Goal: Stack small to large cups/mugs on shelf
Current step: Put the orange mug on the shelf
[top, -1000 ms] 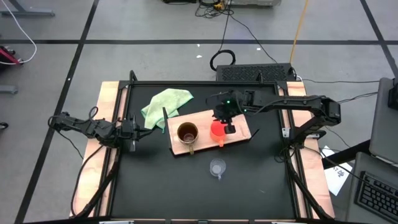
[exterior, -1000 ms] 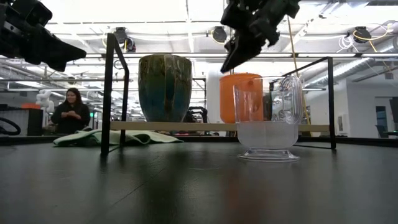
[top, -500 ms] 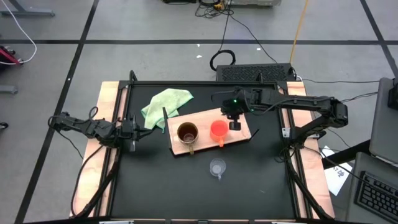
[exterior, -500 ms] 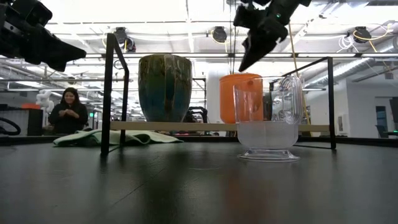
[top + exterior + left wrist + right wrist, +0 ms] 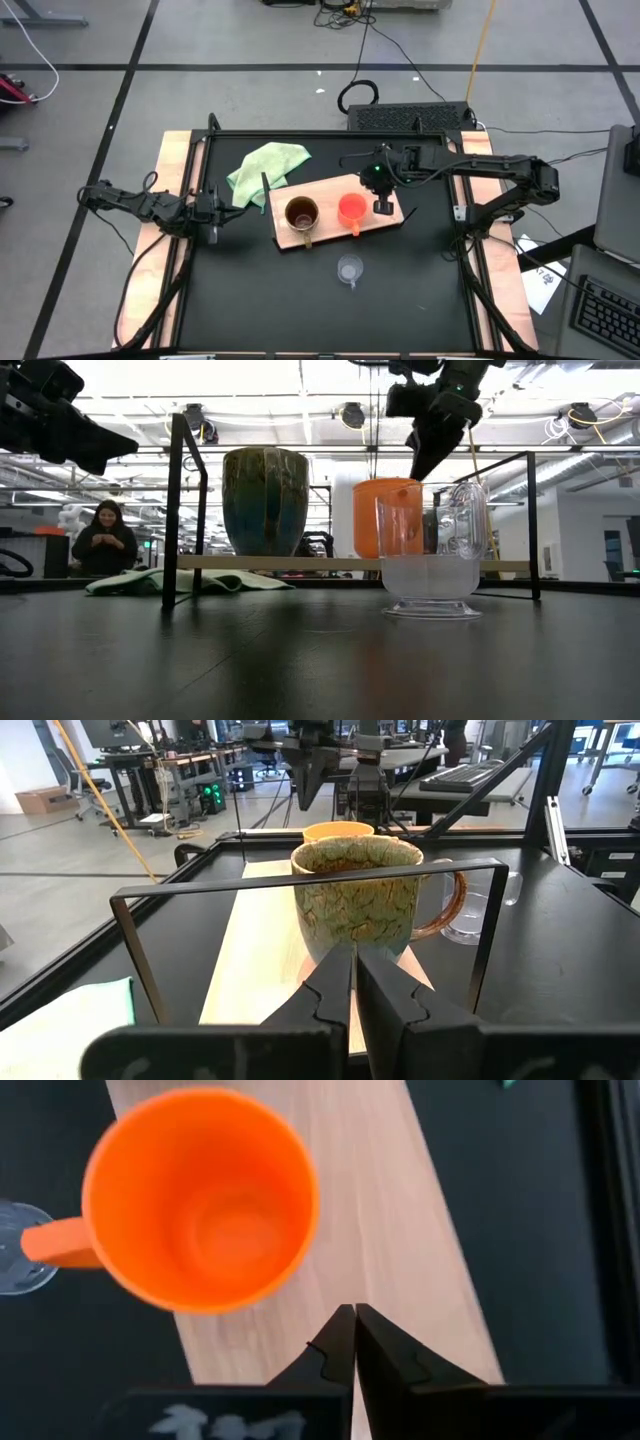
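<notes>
Brown mug [image 5: 301,213], glazed green-brown, upright on the board [image 5: 322,193], handle toward the desk's near edge. Orange cup [image 5: 350,209] upright just beside it on the board, handle also toward the near edge. Clear glass cup [image 5: 349,269] upright on the bare desk [image 5: 250,290], near the middle, apart from the board. Board's long axis runs side to side, slightly skewed. Right gripper [image 5: 382,207] above the board's right end, jaws closed, empty. Left gripper [image 5: 216,213] at the desk's left edge, jaws closed, empty. Green cloth [image 5: 265,165] at back left.

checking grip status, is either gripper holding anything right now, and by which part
Nothing is held. The right gripper is shut, empty, above the shelf beside the orange cup; the left gripper is shut, empty.
</notes>
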{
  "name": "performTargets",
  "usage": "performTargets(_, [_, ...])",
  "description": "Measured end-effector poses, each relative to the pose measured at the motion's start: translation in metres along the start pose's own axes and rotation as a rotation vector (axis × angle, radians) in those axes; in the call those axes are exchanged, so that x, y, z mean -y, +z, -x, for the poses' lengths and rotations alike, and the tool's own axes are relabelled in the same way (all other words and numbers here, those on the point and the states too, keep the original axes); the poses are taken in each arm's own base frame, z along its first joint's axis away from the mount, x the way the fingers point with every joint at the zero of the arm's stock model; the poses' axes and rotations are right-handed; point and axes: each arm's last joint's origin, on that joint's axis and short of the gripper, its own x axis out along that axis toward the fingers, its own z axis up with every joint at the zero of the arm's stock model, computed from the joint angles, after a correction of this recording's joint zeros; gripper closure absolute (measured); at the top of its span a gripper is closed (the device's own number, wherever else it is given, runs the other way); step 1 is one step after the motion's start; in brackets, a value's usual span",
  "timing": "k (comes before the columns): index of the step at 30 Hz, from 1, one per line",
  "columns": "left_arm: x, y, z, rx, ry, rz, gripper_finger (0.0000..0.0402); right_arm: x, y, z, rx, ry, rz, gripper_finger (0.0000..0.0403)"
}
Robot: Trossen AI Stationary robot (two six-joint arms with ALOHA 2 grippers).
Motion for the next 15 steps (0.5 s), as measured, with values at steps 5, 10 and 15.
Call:
performTargets(5, [0.000, 0.000, 0.000, 0.003, -0.003, 0.001, 0.0380, -0.002, -0.008, -0.007, -0.039, 0.005, -0.038, 0.0402])
performTargets(10, [0.000, 0.002, 0.000, 0.015, -0.003, 0.006, 0.0380, -0.006, -0.019, -0.019, -0.088, 0.023, -0.045, 0.0403])
performTargets(15, [0.000, 0.002, 0.000, 0.017, -0.004, 0.007, 0.0380, -0.015, -0.019, -0.021, -0.083, 0.077, -0.036, 0.0403])
